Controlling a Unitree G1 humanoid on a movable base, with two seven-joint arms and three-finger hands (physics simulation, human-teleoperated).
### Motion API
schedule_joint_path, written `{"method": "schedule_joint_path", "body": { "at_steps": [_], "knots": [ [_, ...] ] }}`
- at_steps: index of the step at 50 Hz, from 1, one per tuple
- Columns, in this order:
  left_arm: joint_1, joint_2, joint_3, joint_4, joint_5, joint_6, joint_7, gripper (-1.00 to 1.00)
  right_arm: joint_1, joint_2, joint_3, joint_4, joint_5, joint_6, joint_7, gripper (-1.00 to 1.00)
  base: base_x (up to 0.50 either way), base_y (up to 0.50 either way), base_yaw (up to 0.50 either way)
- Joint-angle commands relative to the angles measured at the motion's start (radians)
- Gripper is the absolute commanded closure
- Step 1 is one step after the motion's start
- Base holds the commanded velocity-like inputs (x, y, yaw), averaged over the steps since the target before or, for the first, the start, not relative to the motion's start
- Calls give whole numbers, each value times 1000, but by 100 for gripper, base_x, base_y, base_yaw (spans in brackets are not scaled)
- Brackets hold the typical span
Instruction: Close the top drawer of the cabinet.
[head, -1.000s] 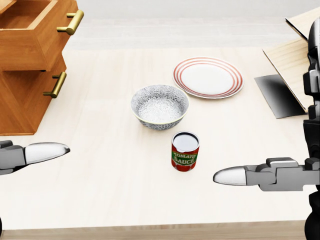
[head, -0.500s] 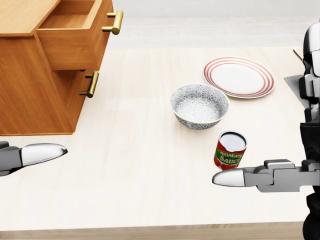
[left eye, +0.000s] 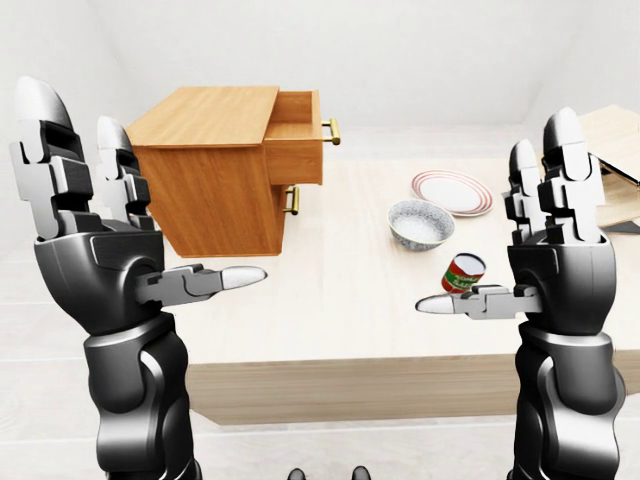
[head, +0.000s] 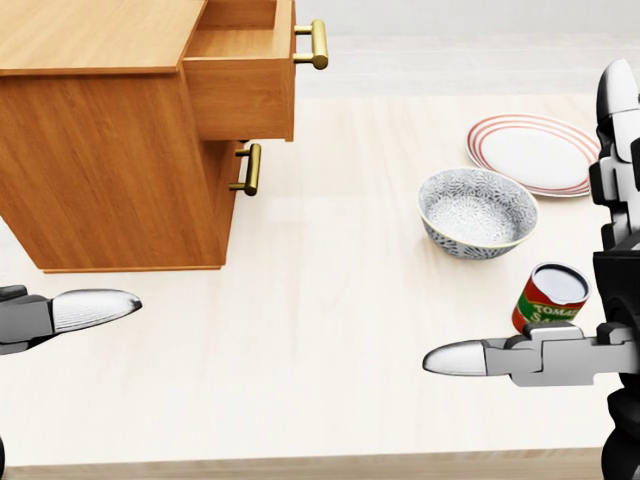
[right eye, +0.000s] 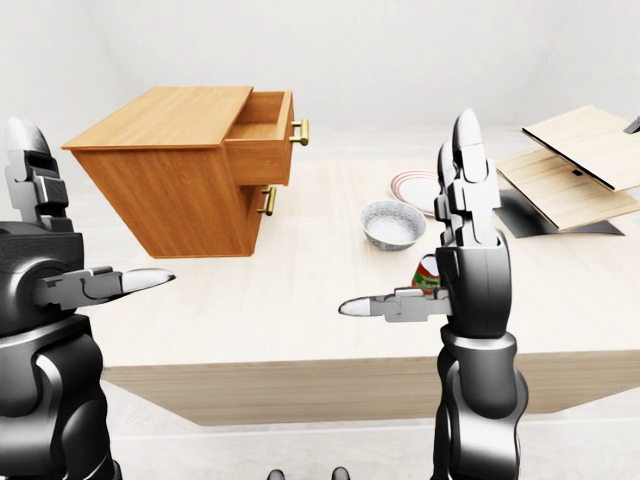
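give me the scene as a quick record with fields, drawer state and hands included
top drawer: pulled out of the cabinet, gold handle facing view right
lower drawer: shut
left robot hand: open, raised, touching nothing
right robot hand: open, raised, touching nothing
table: holds bowl, plate, tomato sauce can

In the head view, bare table (head: 330, 330) lies between the two raised hands and runs up to the top drawer (head: 240, 85), which juts out of the cabinet (head: 100, 150) at upper left. The patterned bowl (head: 477, 212), striped plate (head: 530, 152) and tomato sauce can (head: 547, 297) crowd the right side, the can just beside the open right hand (head: 530, 360). The open left hand (head: 60, 312) has nothing between it and the cabinet.
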Motion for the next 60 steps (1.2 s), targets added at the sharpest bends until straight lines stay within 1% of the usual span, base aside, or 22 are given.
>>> {"method": "schedule_joint_path", "body": {
  "at_steps": [1, 5, 6, 11, 19, 24, 26, 33, 41, 48, 60],
  "knots": [
    [1, -1, 0, 1, 2, 0, -2, -100, -11, 0, -5, -7, 8, 0, 0, -100, 3, 36, 0],
    [4, -3, 1, -3, 0, 0, -2, -100, 0, 2, -2, -7, 11, 0, -1, -100, 3, 36, 0],
    [11, -4, -8, -7, 4, 0, -2, -100, 1, 2, -3, -8, 11, 0, -1, -100, 3, 36, 0],
    [-5, -2, -6, -3, 9, 0, 2, -100, -9, -8, -4, -8, 9, 0, 4, -100, 3, 36, 0],
    [-1, -2, -6, 2, 12, 0, -3, -100, 6, -1, 1, 35, 10, 0, 7, -100, 3, 36, 0],
    [1, -3, -10, -1, 15, 0, -3, -100, -1, -3, 6, 16, 4, 0, 5, -100, 3, 32, 0],
    [0, -4, -11, -3, 16, 0, -3, -100, 7, 9, -9, 20, 17, 0, -1, -100, 0, 0, 0],
    [8, -7, -12, -6, 17, 0, -5, -100, 11, -2, 7, 10, 6, 0, 2, -100, 0, 0, 0],
    [14, -7, -12, 2, 21, 0, -11, -100, 13, 14, -1, 9, 18, 0, -5, -100, 0, 0, 0],
    [13, -9, -16, 2, 23, 0, -12, -100, 13, 5, 10, 0, 22, 0, 2, -100, 0, 0, 0],
    [7, -12, -17, 3, 26, 0, -6, -100, 19, 6, 10, 9, 16, 0, 11, -100, 35, 0, 0]
  ]
}}
